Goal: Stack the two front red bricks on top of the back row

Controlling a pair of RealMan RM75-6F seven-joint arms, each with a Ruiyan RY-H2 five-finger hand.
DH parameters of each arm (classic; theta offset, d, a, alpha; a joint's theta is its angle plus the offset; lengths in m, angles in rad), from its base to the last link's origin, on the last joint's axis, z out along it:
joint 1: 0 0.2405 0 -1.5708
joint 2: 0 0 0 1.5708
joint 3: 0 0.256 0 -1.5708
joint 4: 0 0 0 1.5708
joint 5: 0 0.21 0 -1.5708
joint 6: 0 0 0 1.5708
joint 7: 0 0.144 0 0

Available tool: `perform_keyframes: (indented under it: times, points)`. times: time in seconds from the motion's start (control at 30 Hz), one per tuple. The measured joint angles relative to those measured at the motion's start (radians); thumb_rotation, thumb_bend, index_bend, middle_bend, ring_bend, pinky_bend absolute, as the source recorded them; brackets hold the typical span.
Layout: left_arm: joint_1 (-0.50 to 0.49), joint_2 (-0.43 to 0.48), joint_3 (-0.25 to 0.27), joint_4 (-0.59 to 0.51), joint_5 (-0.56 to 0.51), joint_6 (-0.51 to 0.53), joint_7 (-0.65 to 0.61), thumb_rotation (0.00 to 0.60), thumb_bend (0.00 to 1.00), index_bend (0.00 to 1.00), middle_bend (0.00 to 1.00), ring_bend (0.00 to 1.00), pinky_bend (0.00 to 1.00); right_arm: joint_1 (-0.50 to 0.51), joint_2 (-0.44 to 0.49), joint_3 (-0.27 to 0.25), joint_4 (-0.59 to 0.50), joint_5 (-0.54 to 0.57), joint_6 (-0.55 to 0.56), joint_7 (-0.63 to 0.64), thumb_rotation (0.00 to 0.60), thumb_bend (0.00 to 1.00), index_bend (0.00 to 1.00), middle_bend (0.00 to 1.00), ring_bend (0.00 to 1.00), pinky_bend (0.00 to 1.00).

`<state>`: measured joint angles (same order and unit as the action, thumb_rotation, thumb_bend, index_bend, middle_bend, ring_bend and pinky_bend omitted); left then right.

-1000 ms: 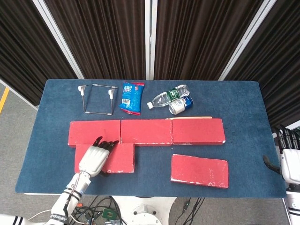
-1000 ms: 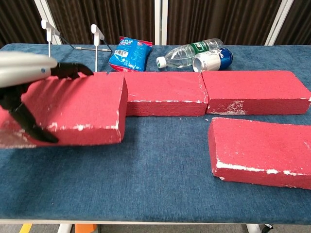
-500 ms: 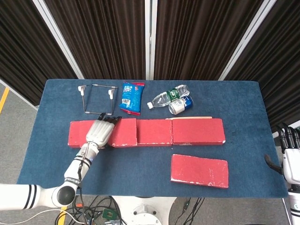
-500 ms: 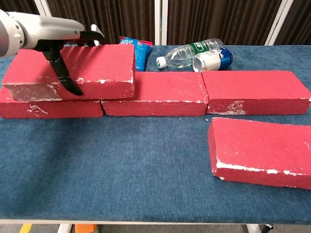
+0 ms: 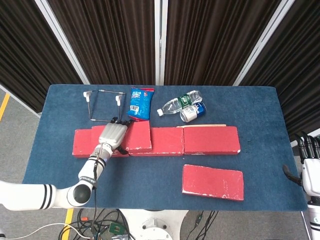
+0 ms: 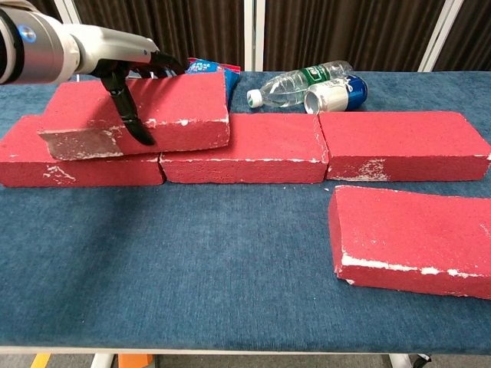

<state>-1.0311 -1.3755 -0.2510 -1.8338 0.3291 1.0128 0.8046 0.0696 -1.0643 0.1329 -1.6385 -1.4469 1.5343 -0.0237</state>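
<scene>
Head view looks steeply down; chest view low, seemingly nearer.

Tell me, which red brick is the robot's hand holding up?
The brick at the back left, gripped by the left hand. It sits above the back row; the other bricks, like the front right brick, lie flat with no hand on them.

Bricks (image 6: 391,142) red, edges chipped white. Table (image 6: 192,276) dark blue cloth. Snack bag (image 5: 140,104) blue with red trim. Bottle (image 5: 179,103) clear, green label. Left hand (image 5: 113,134) silver-grey, fingers (image 6: 138,123) black.
</scene>
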Motion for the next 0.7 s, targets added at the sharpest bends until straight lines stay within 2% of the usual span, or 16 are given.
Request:
perform_keyframes:
  times: [0.37, 0.7]
  points:
    - [-0.035, 0.019, 0.050, 0.007, -0.005, -0.040, -0.016, 0.600, 0.00, 0.08, 0.22, 0.20, 0.00, 0.000, -0.008, 0.000, 0.013, 0.007, -0.004, 0.004, 0.600, 0.19, 0.00, 0.00, 0.00, 0.00]
    - [-0.053, 0.029, 0.069, 0.029, 0.068, -0.090, -0.084, 0.600, 0.00, 0.08, 0.22, 0.20, 0.00, 0.000, -0.007, 0.003, 0.018, 0.016, -0.010, 0.008, 0.600, 0.19, 0.00, 0.00, 0.00, 0.00]
